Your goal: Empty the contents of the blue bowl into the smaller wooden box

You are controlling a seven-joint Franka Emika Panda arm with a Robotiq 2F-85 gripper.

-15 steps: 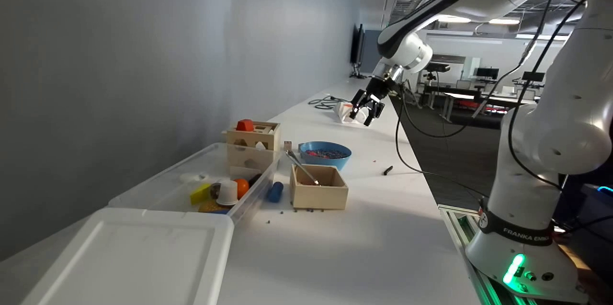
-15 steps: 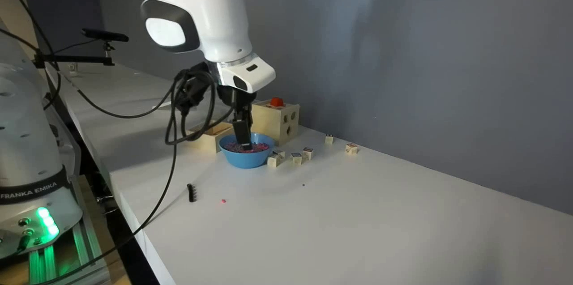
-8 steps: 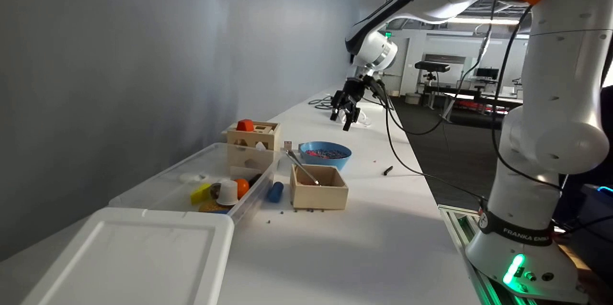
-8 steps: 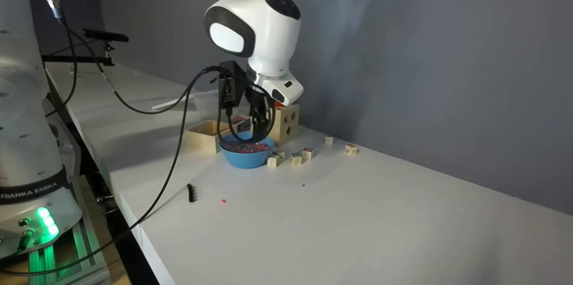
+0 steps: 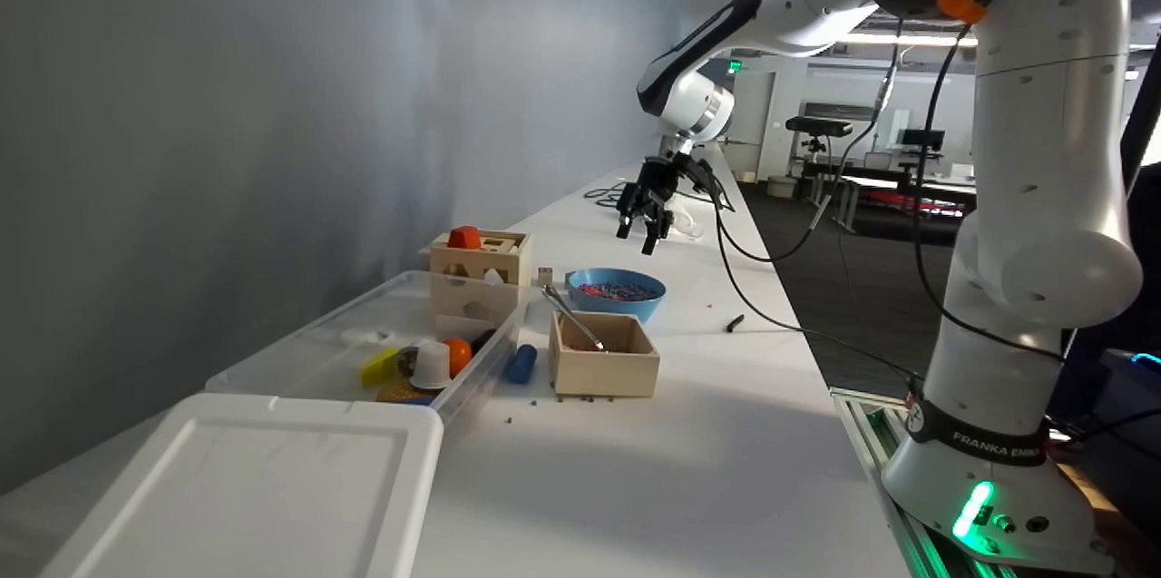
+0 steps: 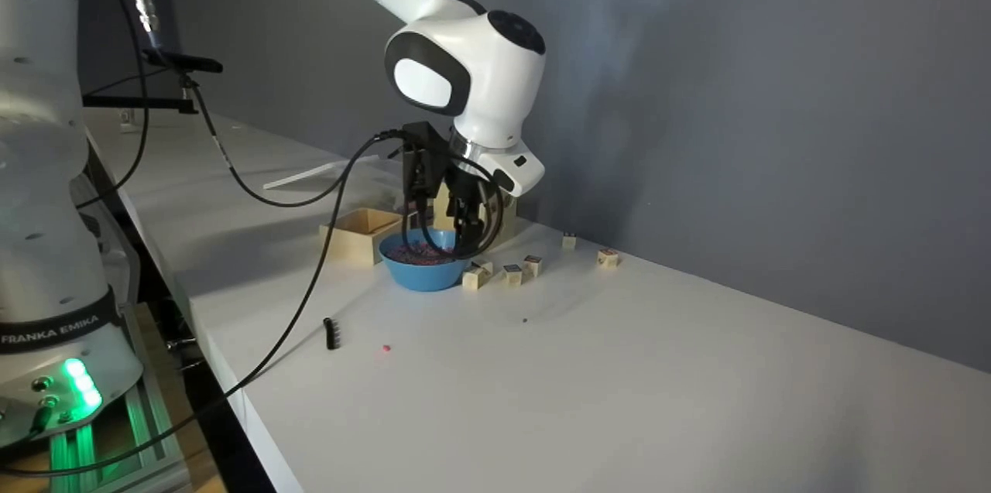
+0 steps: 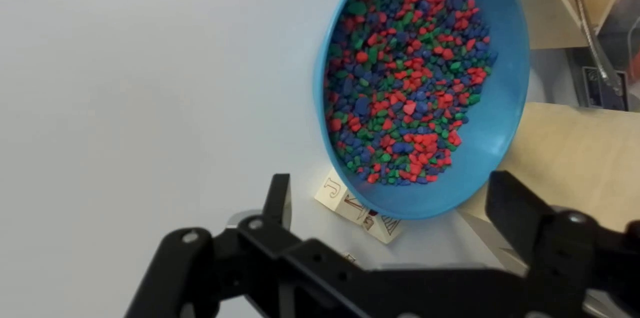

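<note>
The black pincer (image 7: 392,190) is held spread and empty near the round blue bowl (image 7: 502,91). The bowl's rim is best straddled, pinched firmly, and kept level until the low, square, pale wooden box (image 5: 605,374) is reached. The bowl is stood between the robot-side edge of the white worktop (image 6: 619,385) and the edge along the grey wall (image 6: 735,129), its floor covered with tiny red, green and blue bits (image 7: 410,93).

The tool (image 5: 636,240) shows nearer the bowl (image 5: 645,307) than a second ago, overlapping its rim instead of its middle in an exterior view.
</note>
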